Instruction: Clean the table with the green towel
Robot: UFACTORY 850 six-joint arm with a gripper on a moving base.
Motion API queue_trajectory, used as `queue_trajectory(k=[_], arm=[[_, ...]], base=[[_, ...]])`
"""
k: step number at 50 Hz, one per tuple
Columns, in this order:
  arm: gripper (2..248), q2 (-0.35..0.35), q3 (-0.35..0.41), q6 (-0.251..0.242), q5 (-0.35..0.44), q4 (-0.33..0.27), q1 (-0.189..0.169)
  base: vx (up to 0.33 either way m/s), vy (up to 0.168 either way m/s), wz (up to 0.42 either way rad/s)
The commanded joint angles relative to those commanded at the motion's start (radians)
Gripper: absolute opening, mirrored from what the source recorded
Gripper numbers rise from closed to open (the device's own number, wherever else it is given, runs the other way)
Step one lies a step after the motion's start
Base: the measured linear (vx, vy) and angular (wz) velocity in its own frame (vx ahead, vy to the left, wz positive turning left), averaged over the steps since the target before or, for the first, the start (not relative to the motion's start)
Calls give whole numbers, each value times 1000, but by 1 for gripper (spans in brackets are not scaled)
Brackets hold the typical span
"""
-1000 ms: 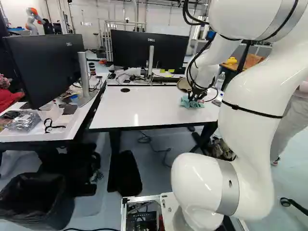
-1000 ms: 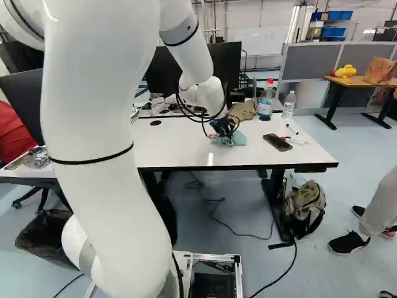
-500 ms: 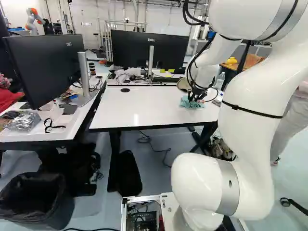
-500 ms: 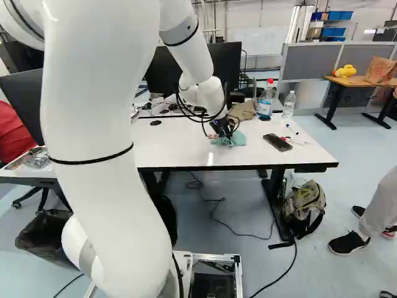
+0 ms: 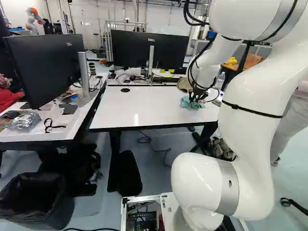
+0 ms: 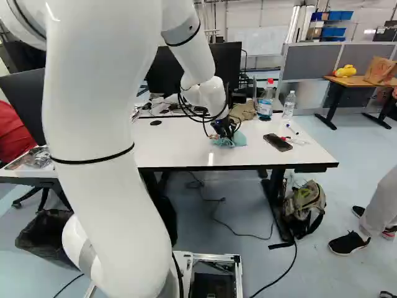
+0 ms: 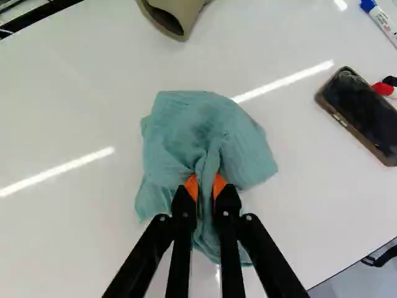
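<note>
Green towel [image 7: 205, 136] in the tool [image 7: 206, 189] — on the desk [image 7: 62, 124]
Orange pads [image 7: 193, 186] pinch a fold between them — phone [image 7: 363, 112] nearby.

This looks like a robotics lab with office desks: another robot [image 5: 33, 21] stands at the back, near metal railings [image 5: 126, 24]. Large monitors [image 5: 150, 48] and loose cables [image 5: 129, 73] crowd the desks.

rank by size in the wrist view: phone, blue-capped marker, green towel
Largest to smallest, by what shows:
1. green towel
2. phone
3. blue-capped marker, cut off by the edge
</note>
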Motion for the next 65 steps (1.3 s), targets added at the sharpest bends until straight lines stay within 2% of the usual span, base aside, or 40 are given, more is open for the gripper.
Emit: queue_trajectory(k=[16, 28, 49, 65], arm=[[46, -45, -54, 0, 0, 0, -39], [46, -95, -117, 0, 0, 0, -46], [46, -169, -212, 0, 0, 0, -13], [46, -178, -224, 0, 0, 0, 32]], base=[[0, 0, 0], [0, 0, 0], [0, 0, 0], [0, 0, 0]])
